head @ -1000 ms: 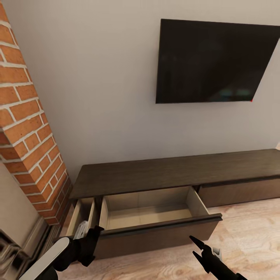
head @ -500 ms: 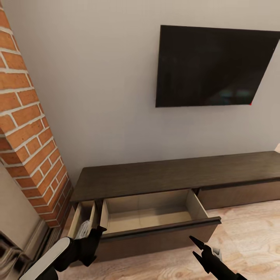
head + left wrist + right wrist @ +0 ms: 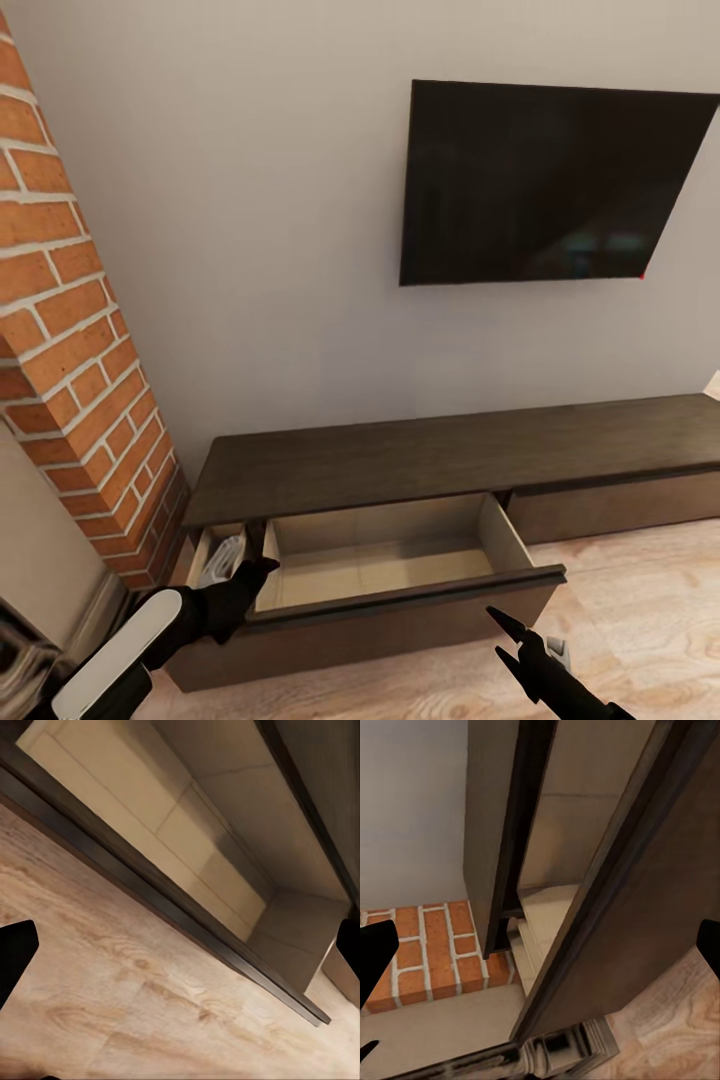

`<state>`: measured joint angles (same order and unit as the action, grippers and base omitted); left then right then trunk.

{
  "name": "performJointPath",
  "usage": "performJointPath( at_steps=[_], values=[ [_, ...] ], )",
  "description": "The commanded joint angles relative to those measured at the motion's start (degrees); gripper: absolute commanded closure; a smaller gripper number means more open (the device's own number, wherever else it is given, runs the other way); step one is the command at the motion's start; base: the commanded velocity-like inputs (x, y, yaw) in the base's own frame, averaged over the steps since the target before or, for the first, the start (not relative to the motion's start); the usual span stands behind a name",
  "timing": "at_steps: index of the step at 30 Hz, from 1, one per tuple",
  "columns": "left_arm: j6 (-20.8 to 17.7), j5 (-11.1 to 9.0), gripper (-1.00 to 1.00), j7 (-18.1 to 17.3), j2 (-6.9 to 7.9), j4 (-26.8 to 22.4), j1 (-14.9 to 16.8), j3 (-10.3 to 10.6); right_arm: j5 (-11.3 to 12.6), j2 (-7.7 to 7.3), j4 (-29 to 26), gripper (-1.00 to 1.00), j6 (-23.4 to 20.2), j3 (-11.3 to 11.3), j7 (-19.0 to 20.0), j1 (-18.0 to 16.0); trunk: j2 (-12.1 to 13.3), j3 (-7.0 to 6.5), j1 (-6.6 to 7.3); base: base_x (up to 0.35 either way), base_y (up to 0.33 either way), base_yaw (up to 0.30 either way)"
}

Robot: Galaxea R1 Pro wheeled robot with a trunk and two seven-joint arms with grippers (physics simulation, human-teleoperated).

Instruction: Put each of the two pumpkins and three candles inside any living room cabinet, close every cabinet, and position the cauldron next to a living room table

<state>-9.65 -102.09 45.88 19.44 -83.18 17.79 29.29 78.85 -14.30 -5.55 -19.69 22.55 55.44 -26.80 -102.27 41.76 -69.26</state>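
Cabinet [image 3: 440,450]: big drawer [image 3: 400,585] stands open and bare, just ahead of both arms. Left gripper [image 3: 255,577] at the drawer's end corner, fingers spread. Right gripper [image 3: 505,640] spread, empty, before the drawer front. Risk: a forward reach could knock the front and shove it.

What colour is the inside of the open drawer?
Pale beige, against the dark-brown cabinet; the open drawer shows best in the head view.

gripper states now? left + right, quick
Left gripper: open, holding nothing, at the corner of the cabinet's open drawer.
Right gripper: open, empty, in front of the drawer.
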Motion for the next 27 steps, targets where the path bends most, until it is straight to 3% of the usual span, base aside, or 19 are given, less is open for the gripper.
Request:
performJointPath(
  at_steps=[1, 27],
  values=[
    [-0.28, -0.09, -1.00, 0.31, 0.05, -0.05, 0.09, 0.02, 0.60, -0.03, 0.03, -1.00, -0.47, 0.38, 0.12, -0.06, 0.39, -0.13, 0.23, 0.000, 0.000, 0.000],
    [-0.63, -0.13, -1.00, 0.35, -0.63, 0.03, 0.14, 0.06, 0.59, -0.11, 0.01, -1.00, -0.47, 0.39, -0.59, -0.07, 10.82, -4.80, 5.94, 0.000, 0.000, 0.000]
  ],
)
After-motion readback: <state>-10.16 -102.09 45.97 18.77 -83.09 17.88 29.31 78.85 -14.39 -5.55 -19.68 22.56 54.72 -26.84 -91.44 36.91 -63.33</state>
